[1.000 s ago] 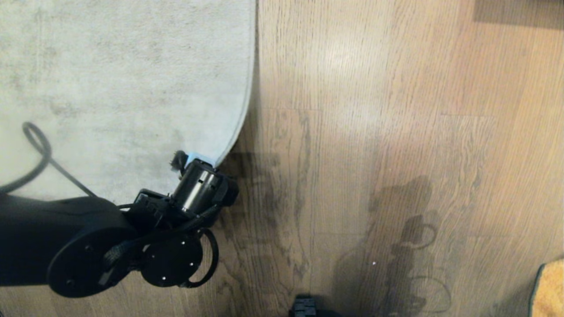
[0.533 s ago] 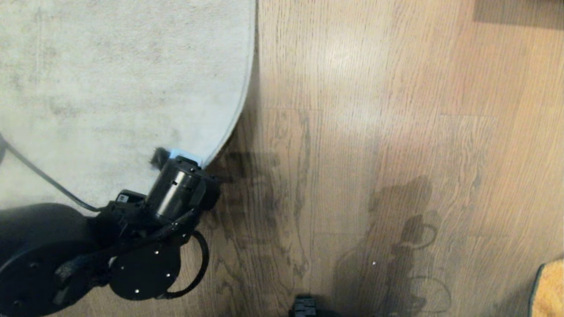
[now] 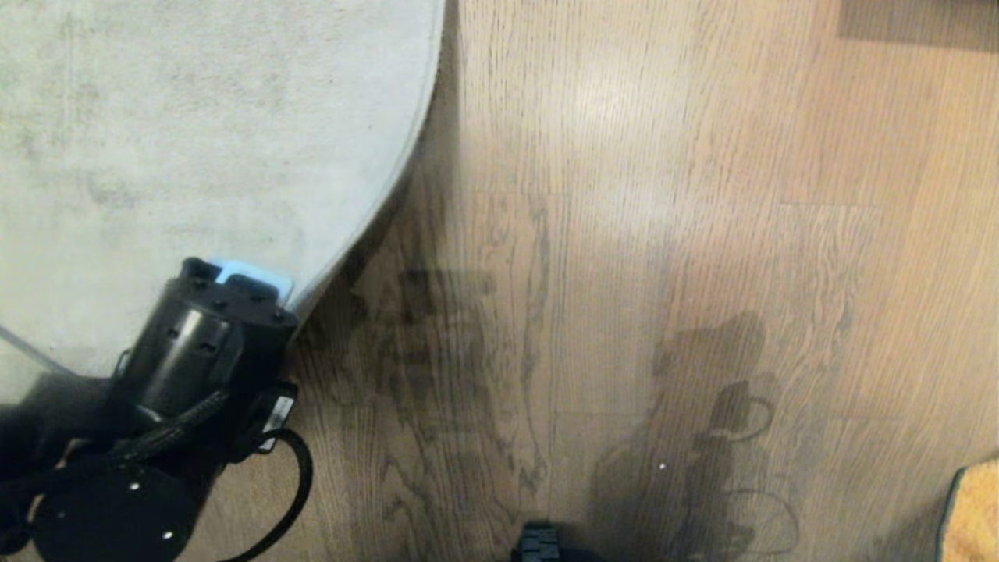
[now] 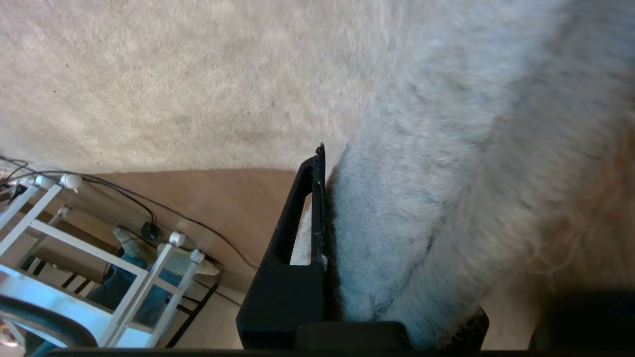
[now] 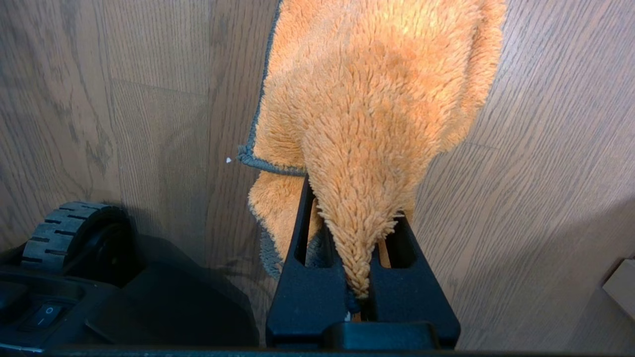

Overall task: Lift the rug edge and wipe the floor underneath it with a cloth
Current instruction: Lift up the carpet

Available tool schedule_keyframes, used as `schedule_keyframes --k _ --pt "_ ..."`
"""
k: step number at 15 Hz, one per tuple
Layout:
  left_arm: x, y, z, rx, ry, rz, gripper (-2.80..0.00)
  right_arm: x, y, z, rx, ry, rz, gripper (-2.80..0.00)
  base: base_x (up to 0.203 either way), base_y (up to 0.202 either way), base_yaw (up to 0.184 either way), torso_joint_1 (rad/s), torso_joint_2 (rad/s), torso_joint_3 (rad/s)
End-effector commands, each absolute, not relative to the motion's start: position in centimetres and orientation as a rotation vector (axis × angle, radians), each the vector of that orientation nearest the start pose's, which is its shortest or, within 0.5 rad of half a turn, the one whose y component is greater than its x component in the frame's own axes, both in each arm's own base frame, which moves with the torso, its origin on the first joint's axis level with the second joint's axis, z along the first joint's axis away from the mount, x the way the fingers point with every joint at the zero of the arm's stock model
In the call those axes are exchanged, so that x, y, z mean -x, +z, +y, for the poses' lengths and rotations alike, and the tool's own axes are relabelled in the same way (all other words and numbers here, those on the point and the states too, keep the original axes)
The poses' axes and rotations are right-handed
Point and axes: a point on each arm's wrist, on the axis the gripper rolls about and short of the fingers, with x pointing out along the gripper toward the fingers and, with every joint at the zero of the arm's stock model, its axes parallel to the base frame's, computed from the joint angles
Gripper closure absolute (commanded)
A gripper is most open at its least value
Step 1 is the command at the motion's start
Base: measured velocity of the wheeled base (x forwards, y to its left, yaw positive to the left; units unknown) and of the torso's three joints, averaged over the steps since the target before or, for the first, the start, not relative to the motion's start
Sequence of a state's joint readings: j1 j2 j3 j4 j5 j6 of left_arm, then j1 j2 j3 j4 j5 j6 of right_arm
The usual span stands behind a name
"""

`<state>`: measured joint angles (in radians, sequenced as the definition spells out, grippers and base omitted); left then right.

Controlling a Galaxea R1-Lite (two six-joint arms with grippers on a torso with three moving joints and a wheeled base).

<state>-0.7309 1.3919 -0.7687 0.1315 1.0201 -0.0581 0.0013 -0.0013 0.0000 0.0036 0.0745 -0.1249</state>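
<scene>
Left hand (image 4: 342,277) (clamped) on fuzzy rug edge (image 4: 397,238)

What I can't see from here

My left gripper (image 3: 234,273) hides its own fingertips behind the wrist in my head view, and in my left wrist view one finger (image 4: 297,238) shows while the other is buried under the rug edge (image 4: 397,238). The cloth (image 3: 972,511) is cut off at the head view's corner; its far end also runs out of my right wrist view. The floor (image 3: 624,234) beneath the lifted rug stays covered.
</scene>
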Motion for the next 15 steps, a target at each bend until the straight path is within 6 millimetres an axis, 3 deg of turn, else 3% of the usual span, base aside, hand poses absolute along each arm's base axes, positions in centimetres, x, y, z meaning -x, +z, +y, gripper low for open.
schedule_keyframes --k 1,5,15 --pt "-13.7 20.6 -9.3 -0.533 0.278 0.508 0.0 2.3 7.5 0.2 0.126 0.077 -0.002 0.0 0.0 0.0 0.0 0.0 0.0 0.0" --pt "-11.8 21.2 -7.3 -0.533 0.257 0.545 0.0 2.3 7.5 0.2 0.126 0.077 -0.002 0.0 0.0 0.0 0.0 0.0 0.0 0.0" --pt "-10.9 21.1 -6.5 -0.541 0.088 0.647 0.0 2.3 7.5 0.2 0.126 0.077 0.0 0.0 0.0 0.0 0.0 0.0 0.0 0.0"
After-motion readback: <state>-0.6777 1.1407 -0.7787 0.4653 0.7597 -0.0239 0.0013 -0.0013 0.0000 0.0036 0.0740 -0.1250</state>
